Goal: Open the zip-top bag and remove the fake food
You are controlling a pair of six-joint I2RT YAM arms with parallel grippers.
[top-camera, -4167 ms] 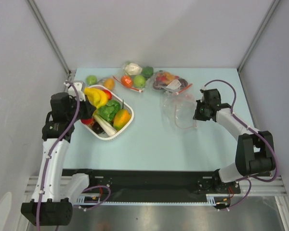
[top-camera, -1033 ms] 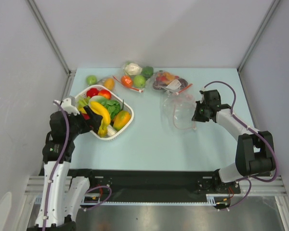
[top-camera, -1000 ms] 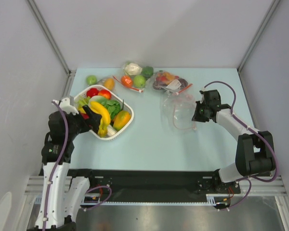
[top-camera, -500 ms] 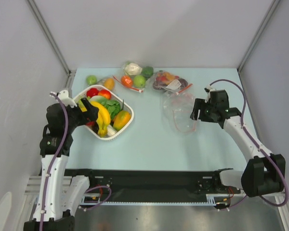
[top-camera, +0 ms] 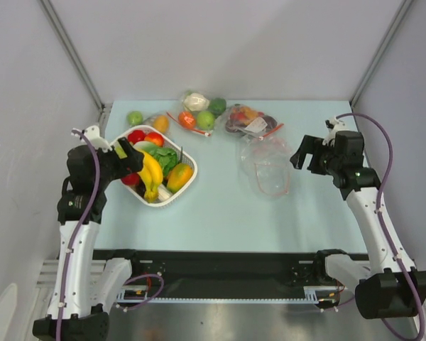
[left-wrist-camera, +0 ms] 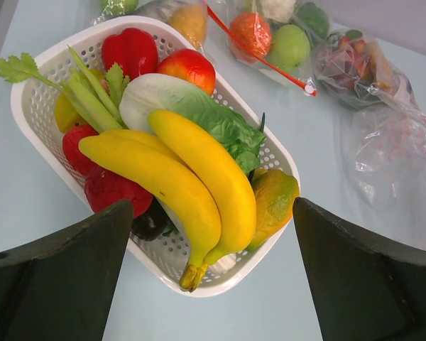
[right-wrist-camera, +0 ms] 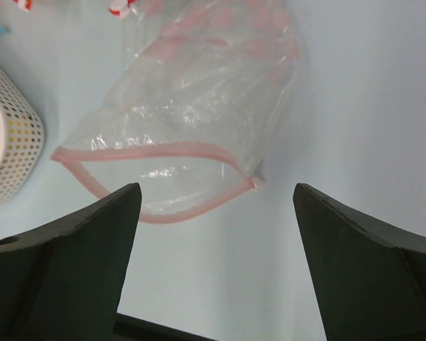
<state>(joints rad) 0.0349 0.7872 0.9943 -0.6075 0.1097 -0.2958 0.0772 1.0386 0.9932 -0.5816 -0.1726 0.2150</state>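
Tabletop (top-camera: pixel 220 206), one: pale blue, smooth, matte.

Claws, two, dark, blunt-fingered. Left claw (left-wrist-camera: pixel 213 206) at 9 o'clock, spread wide above the basket, grasping nothing. Right claw (right-wrist-camera: pixel 216 188) at 3 o'clock, likewise spread and empty, just beside the zip-top bag and clear of it.

White basket (left-wrist-camera: pixel 30 131), one: perforated plastic, rounded rectangle, at 9 o'clock.

Zip-top bag (top-camera: pixel 268 170), one: clear, crinkly film, flat on the tabletop at 2 o'clock, pinkish-red zip strip (right-wrist-camera: pixel 156 148) parted into an open loop, nothing inside.

Other clear bags, three, along 12 o'clock: yellow-fruit bag; cauliflower bag (top-camera: pixel 199 110); purple-item bag (top-camera: pixel 250 122) with white label, touching the zip-top bag's far end.

Fake food, heaped in the basket: one glossy banana bunch (left-wrist-camera: pixel 184 185) of three on top; one ruffled lettuce (left-wrist-camera: pixel 220 124); one orange-yellow fruit (left-wrist-camera: pixel 273 202). Also there: one red pepper (left-wrist-camera: pixel 131 50), one tomato (left-wrist-camera: pixel 188 67).
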